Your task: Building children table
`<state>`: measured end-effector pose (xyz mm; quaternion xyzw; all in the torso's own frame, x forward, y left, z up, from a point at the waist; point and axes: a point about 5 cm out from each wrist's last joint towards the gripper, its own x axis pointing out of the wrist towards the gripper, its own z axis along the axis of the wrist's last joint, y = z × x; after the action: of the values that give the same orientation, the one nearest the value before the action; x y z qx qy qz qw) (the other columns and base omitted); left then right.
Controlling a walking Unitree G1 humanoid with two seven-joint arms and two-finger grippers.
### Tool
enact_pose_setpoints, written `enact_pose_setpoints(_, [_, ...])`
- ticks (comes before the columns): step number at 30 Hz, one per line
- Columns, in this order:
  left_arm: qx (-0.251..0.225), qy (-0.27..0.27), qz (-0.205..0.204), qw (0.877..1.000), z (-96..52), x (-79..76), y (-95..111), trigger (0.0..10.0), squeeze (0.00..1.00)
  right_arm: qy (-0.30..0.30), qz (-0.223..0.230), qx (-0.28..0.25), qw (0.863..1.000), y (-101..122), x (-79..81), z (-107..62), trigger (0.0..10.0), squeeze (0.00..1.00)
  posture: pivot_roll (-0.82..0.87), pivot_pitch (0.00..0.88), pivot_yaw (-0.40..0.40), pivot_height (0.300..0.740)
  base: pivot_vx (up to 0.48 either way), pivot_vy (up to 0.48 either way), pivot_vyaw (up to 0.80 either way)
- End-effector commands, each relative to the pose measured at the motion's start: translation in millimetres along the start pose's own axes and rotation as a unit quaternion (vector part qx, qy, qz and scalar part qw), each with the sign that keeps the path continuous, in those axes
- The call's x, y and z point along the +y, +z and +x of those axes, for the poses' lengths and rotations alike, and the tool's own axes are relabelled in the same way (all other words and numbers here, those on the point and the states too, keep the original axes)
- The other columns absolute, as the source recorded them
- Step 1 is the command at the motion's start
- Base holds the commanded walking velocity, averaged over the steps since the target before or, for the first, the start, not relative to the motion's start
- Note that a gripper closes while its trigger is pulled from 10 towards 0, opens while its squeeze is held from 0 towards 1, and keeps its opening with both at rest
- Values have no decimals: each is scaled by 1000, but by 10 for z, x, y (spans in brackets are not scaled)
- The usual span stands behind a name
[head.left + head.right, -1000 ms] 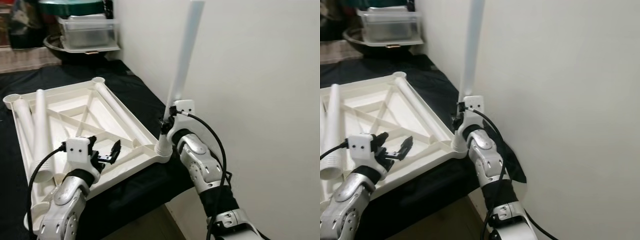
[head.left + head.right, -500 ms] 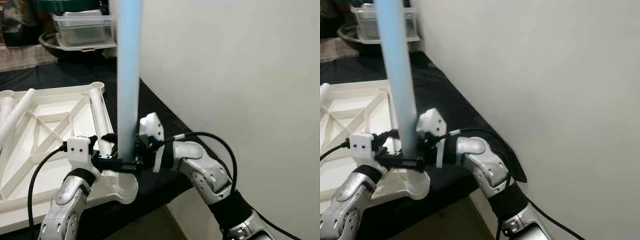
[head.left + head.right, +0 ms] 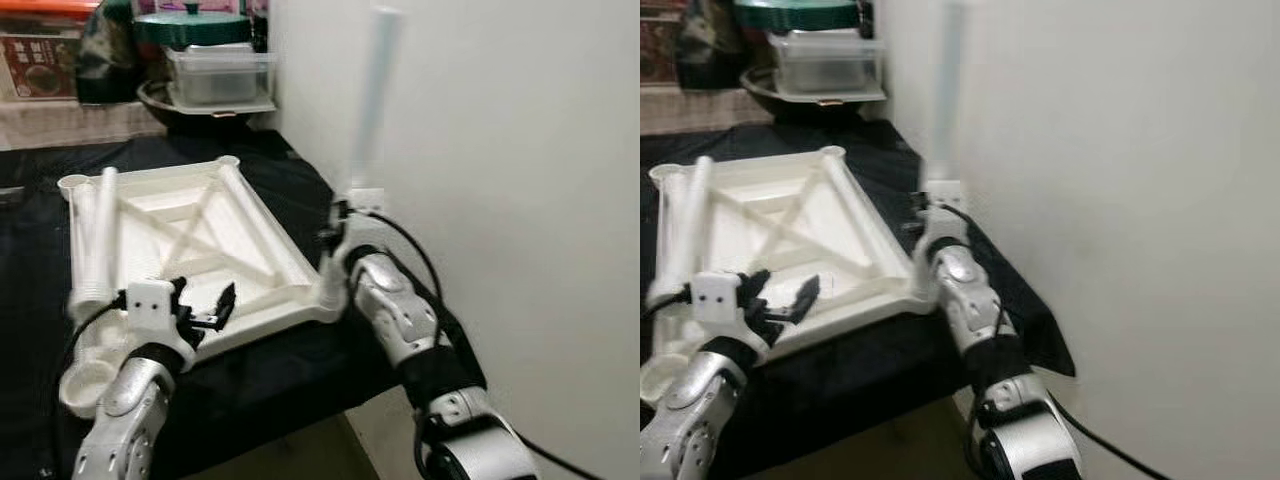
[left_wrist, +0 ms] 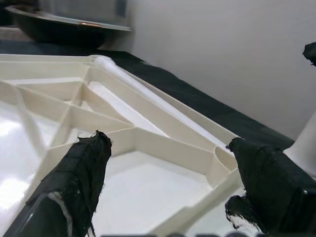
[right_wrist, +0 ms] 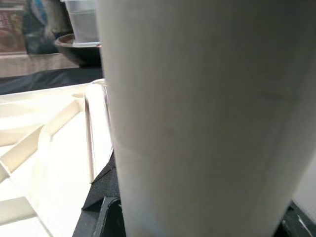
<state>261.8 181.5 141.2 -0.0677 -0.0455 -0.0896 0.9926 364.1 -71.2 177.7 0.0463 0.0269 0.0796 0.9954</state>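
— On the black tabletop [image 3: 250, 390], where's your frame [image 3: 190, 235]?
— Upside down. Your right pincer [image 3: 335, 235] pinches a leg [image 3: 368, 100] upright at its corner; your left pincer [image 3: 200, 312] hovers spread.

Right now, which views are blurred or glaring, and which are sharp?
Left and right eye views: motion-blurred, the upright table leg smeared pale against the wall. Left wrist view: fairly sharp on the left end effector, with glare on the tabletop panel. Right wrist view: the leg sits too close and is out of focus.
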Motion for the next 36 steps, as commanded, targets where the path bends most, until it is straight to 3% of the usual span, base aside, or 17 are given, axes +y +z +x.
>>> enact_pose_setpoints(1, [2,-13,-3,1000,19,-54,-7,10000,0,9,-6,103,995,-368,30,-74,10000,0,125,0,-125,740,0,0,0])
enact_pose_setpoints(8, [2,-15,-3,1000,31,-53,-4,10000,0,67,28,75,995,-259,182,-39,10000,0,116,0,-118,740,0,0,0])
enact_pose_setpoints(9, [2,-15,-3,1000,36,-54,-4,10000,0,82,38,56,994,-179,214,-12,10000,1000,118,0,-122,740,0,0,0])
enact_pose_setpoints(11, [1,-15,-3,1000,39,-53,-3,10000,0,118,41,44,991,-96,265,12,10000,1000,115,0,-125,740,0,0,0])
enact_pose_setpoints(12, [0,-14,-4,1000,42,-51,-2,10000,0,192,64,33,979,16,369,2,10000,0,114,0,-125,740,0,0,0])
enact_pose_setpoints(15, [-1,-14,-4,1000,45,-50,0,10000,0,294,86,14,952,160,485,-72,10000,0,114,0,-129,740,0,0,0])
enact_pose_setpoints(17, [-2,-13,-4,1000,50,-49,3,10000,0,524,64,-36,849,390,649,-462,10000,0,115,0,-130,740,0,0,0])
enact_pose_setpoints(18, [-3,-13,-4,1000,52,-49,4,10000,0,575,41,-40,816,391,675,-582,10000,0,114,0,-130,740,0,0,0])
enact_pose_setpoints(20, [-3,-13,-4,1000,53,-49,5,10000,0,590,19,-32,806,326,699,-611,10000,0,113,0,-129,740,0,0,0])
enact_pose_setpoints(24, [-3,-13,-3,1000,55,-56,7,10000,0,584,-14,-3,812,94,775,-561,10000,0,120,0,-133,740,0,0,0])
enact_pose_setpoints(25, [-3,-12,-3,1000,54,-55,6,10000,0,570,-19,7,821,45,789,-524,8667,0,120,0,-133,740,0,0,0])
enact_pose_setpoints(26, [-3,-11,-3,1000,52,-54,4,10000,0,523,-15,19,852,2,783,-415,0,0,120,0,-133,740,0,0,0])
enact_pose_setpoints(28, [-2,-10,-3,1000,47,-52,4,10000,0,424,-9,36,905,-59,729,-226,0,0,131,0,-136,740,0,0,0])
enact_pose_setpoints(30, [-2,-10,-3,1000,45,-52,4,10000,0,381,-6,40,924,-75,692,-158,0,0,131,0,-136,740,0,0,0])
enact_pose_setpoints(33, [-2,-10,-3,1000,36,-49,8,10000,0,164,19,70,984,-143,315,44,0,0,126,0,-133,740,0,0,0])
enact_pose_setpoints(35, [-2,-10,-3,1000,36,-49,8,10000,0,164,19,70,984,-143,315,44,0,0,126,0,-133,740,0,0,0])
enact_pose_setpoints(36, [-2,-10,-3,1000,33,-51,9,10000,0,23,23,92,995,-245,-18,64,0,0,126,0,-132,740,0,0,0])
